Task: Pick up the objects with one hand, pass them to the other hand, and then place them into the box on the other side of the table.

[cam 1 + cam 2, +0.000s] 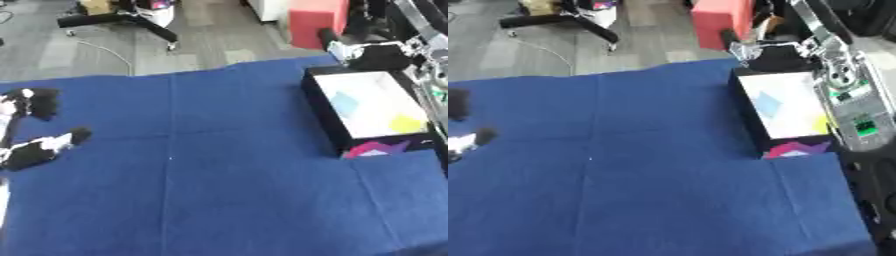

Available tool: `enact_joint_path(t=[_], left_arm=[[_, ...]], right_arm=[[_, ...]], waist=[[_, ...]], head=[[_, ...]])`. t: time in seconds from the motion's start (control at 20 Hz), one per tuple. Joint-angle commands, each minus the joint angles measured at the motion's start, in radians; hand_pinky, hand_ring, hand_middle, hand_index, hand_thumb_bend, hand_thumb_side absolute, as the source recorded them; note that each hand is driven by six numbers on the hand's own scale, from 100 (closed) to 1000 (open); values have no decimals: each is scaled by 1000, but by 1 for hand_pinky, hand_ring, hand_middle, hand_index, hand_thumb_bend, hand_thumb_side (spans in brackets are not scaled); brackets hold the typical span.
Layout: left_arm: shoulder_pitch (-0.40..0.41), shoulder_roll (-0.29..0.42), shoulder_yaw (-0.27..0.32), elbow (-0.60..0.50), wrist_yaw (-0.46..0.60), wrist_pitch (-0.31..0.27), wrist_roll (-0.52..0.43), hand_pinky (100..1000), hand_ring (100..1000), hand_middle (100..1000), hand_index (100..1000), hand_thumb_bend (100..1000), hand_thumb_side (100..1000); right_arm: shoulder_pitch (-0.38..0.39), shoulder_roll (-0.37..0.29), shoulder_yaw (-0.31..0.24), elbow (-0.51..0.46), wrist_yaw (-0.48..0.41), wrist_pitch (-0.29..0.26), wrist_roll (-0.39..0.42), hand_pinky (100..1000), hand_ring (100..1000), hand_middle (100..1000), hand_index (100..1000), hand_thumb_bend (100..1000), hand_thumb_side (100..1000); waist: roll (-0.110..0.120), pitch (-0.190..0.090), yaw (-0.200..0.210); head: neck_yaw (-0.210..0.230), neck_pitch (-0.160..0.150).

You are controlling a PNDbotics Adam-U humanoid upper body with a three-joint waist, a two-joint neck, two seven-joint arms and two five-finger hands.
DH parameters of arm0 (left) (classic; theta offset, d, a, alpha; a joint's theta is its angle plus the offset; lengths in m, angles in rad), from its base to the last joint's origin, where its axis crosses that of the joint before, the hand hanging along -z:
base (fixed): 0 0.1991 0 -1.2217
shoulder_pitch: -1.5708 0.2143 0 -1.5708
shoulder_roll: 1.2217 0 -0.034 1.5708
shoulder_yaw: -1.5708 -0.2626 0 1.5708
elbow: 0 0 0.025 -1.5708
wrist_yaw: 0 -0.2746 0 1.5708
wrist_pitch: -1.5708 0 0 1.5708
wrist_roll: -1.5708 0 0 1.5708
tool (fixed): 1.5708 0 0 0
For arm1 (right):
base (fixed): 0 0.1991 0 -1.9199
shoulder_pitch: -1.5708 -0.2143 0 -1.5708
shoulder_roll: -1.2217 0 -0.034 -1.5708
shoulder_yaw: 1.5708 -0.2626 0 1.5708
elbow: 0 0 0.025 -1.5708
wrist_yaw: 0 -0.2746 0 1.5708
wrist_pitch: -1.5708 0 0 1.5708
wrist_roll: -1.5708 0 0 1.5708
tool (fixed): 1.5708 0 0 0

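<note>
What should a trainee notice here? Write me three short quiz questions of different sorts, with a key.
1. True or false: the box stands on the robot's left side of the table.
2. Which coloured pieces lie inside the box? A: red and green. B: light blue and yellow. C: orange and purple.
3. Fill in: the table is covered with a ___ cloth.

Key:
1. False. The box is on the right side; the left hand is at the opposite edge.
2. B. A light blue piece and a yellow piece lie on its white floor.
3. Blue.
</note>
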State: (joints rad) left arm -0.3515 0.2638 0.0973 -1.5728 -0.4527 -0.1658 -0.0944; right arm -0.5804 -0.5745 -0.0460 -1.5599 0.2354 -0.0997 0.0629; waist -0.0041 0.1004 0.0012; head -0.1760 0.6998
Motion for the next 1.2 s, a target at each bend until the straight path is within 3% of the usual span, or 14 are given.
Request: enact_joint_path(t=[0.05,0.25,0.35,0.4,0.5,0.6,0.75,0.95,1.2], left_arm=[[21,8,27,-71,20,7,19,551,548,547,725,812,582],[59,-22,31,-156,51,9,30,549,546,543,720,802,588],[69,-37,31,-190,72,13,32,548,545,542,719,799,591],[73,-43,31,-203,81,16,32,548,545,542,719,798,593],[81,-50,31,-223,91,22,30,549,545,542,719,798,594],[90,-50,34,-235,93,28,29,548,545,542,720,799,594],[98,-51,41,-241,91,36,30,548,545,542,721,800,595],[103,-53,45,-242,85,43,29,548,546,543,721,799,598],[108,-54,51,-242,79,48,29,547,546,543,721,798,600]], right_arm=[[-54,-89,-41,283,-27,-64,-54,556,444,282,290,100,100],[-116,-114,-78,624,-2,-115,-88,563,451,308,323,100,100],[-140,-121,-90,757,35,-126,-114,592,489,389,418,100,100],[-150,-124,-93,822,61,-126,-132,627,551,500,537,100,100],[-165,-132,-96,923,110,-129,-183,665,625,616,673,155,105],[-168,-142,-94,980,146,-133,-233,728,736,753,813,283,326],[-167,-161,-97,1014,187,-107,-319,810,816,853,926,458,548],[-158,-185,-107,966,203,-62,-425,890,905,952,978,510,569],[-125,-232,-116,800,247,-93,-352,955,959,996,1000,585,570]], waist=[[19,-33,15],[24,-30,46],[25,-29,58],[25,-29,64],[26,-28,72],[26,-28,75],[23,-29,76],[17,-30,76],[12,-34,74]], head=[[-46,-25],[-81,-34],[-95,-36],[-103,-37],[-115,-38],[-119,-37],[-123,-37],[-124,-36],[-95,-22]])
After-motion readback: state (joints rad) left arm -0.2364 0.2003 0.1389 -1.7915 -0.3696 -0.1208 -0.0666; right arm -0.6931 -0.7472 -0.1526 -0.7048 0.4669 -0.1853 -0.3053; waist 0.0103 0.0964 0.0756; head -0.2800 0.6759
